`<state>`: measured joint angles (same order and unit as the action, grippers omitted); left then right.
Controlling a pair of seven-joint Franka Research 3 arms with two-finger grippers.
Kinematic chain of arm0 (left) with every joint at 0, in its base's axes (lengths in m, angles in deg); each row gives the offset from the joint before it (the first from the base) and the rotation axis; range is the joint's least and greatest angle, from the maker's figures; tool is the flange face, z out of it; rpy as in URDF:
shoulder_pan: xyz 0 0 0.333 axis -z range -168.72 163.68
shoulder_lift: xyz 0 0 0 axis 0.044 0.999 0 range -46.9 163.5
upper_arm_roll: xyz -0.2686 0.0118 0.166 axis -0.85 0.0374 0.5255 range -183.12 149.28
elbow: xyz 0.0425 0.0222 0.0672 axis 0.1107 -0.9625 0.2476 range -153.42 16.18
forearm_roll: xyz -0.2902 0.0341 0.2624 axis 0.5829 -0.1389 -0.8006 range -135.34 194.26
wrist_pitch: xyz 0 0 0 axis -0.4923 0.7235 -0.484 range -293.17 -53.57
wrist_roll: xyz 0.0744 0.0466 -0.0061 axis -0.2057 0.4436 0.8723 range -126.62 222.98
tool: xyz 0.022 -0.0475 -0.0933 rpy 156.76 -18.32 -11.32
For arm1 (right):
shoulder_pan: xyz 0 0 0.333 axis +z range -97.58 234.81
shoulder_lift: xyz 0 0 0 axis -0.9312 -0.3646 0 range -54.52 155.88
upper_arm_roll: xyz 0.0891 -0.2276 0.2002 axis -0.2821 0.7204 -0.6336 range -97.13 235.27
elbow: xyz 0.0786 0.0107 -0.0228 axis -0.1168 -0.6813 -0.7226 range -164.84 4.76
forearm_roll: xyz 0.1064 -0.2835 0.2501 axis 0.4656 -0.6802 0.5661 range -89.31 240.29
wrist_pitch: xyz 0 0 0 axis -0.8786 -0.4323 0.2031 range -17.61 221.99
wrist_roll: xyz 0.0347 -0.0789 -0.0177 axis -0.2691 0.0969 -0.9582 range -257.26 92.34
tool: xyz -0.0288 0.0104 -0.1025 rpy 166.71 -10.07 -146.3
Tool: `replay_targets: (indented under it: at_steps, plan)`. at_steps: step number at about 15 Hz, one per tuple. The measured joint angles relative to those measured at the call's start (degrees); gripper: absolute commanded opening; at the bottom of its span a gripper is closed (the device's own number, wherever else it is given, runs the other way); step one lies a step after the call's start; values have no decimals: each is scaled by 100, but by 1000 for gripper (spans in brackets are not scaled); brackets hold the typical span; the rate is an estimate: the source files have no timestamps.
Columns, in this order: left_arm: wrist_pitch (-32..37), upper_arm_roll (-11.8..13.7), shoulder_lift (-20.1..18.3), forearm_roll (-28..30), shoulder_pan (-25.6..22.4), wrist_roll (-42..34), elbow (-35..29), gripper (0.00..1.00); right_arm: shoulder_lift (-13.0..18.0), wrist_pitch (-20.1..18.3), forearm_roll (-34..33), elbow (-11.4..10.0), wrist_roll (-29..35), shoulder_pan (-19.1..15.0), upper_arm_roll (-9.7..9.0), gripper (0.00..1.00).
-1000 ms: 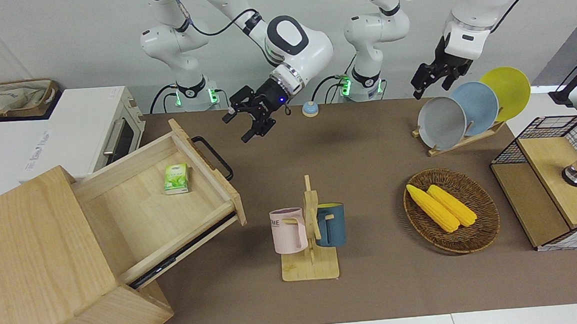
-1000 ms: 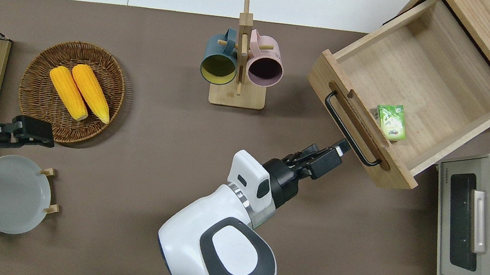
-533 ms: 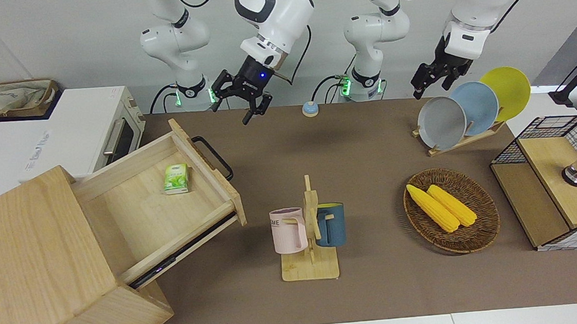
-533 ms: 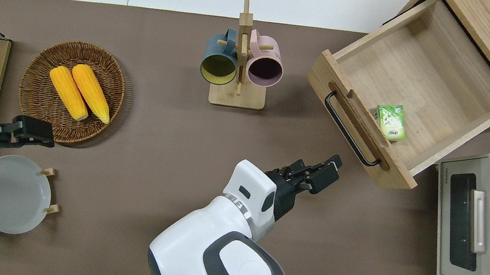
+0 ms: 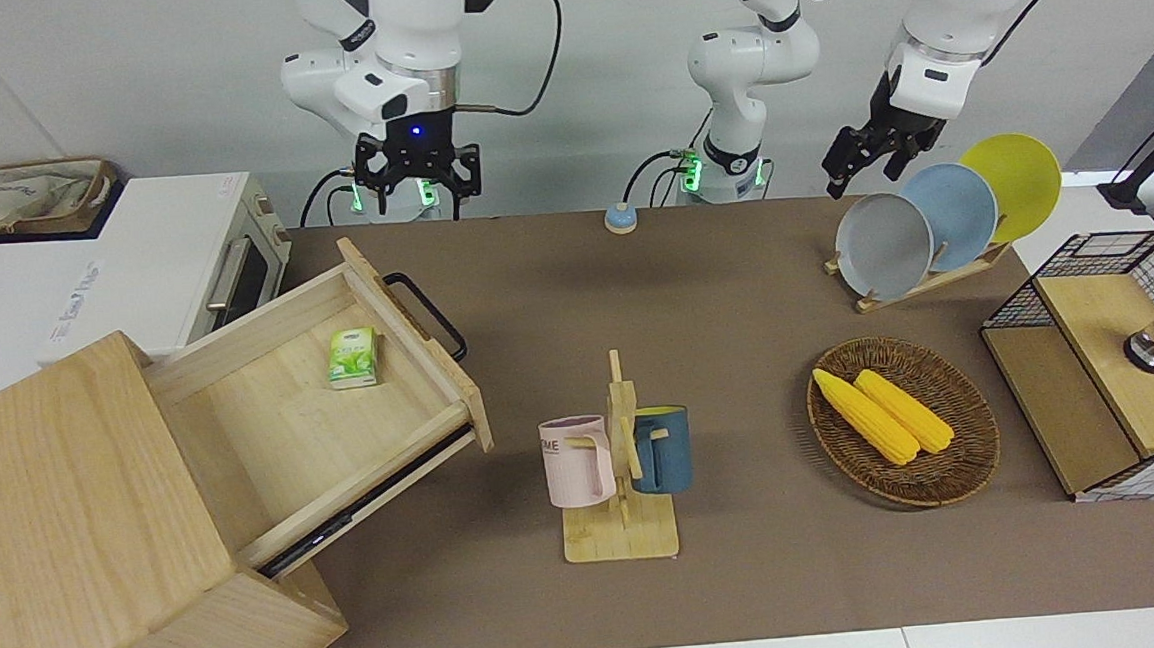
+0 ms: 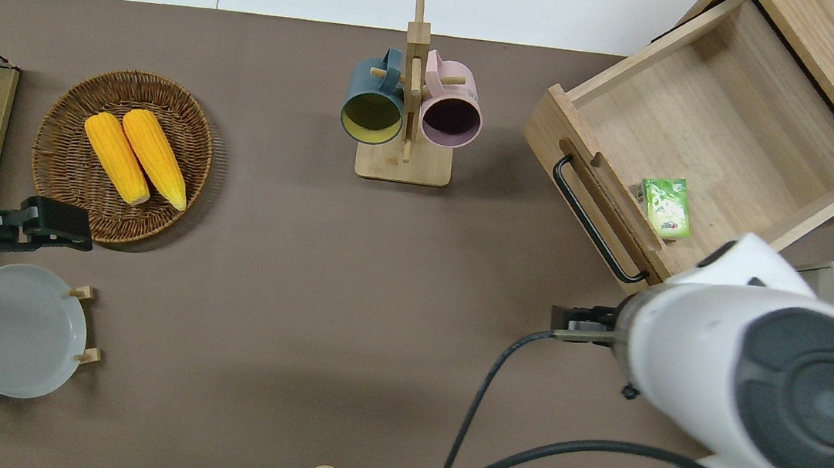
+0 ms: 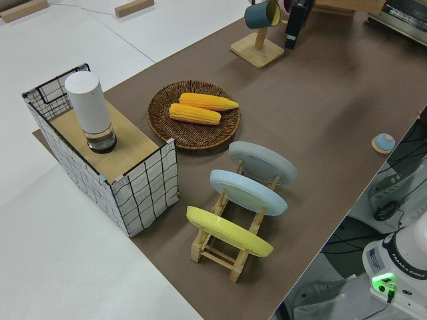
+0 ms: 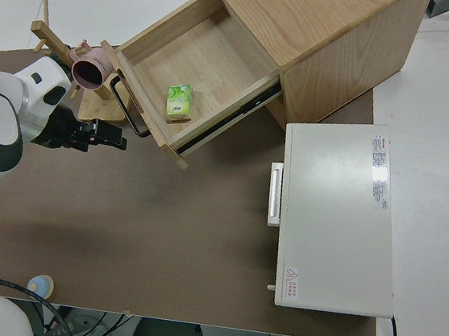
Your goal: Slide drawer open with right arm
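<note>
Pale wood catches the eye first: the drawer [image 5: 326, 399] stands pulled well out of its box cabinet [image 5: 68, 525] at the right arm's end of the brown surface [image 5: 753, 574], angled toward the middle. Its black bar handle [image 6: 595, 220] faces the open surface, and a small green packet [image 6: 666, 207] lies inside against the front panel.

The right gripper [image 5: 418, 188] hangs up in the air with its blue light showing, pointed downward near the robots' edge of the surface and apart from the handle. Its fingers [image 5: 456, 199] are spread apart and hold nothing. From above, the arm's own bulk hides the gripper, so I cannot tell exactly what it is over.

The left arm is parked; its gripper [image 5: 858, 162] is dark against the plates, and its fingers are open.

A white toaster oven [image 8: 332, 220] sits beside the cabinet, nearer to the robots. Toward the middle of the farther edge a wooden rack carries a pink mug [image 5: 577, 461] and a blue mug [image 5: 661, 449]. A wicker basket [image 5: 967, 470] with two corn cobs [image 5: 883, 413] lies toward the left arm's end.
</note>
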<state>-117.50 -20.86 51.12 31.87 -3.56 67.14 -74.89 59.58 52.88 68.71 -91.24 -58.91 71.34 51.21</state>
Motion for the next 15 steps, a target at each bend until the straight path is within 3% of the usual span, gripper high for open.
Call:
replay_targets:
  at_steps: [4, 8, 11, 15]
  plan:
    - [0, 0, 0, 0, 0, 0, 0, 993, 125, -252, 890, 72, -485, -367, 459, 985]
    - [0, 0, 0, 0, 0, 0, 0, 993, 125, -478, 1251, 196, -935, -419, 1128, 985]
    - [0, 0, 0, 0, 0, 0, 0, 993, 121, -488, 1304, 203, -1017, -555, 1341, 985]
    - [0, 0, 0, 0, 0, 0, 0, 993, 69, -433, 1266, 223, -1020, -595, 1397, 985]
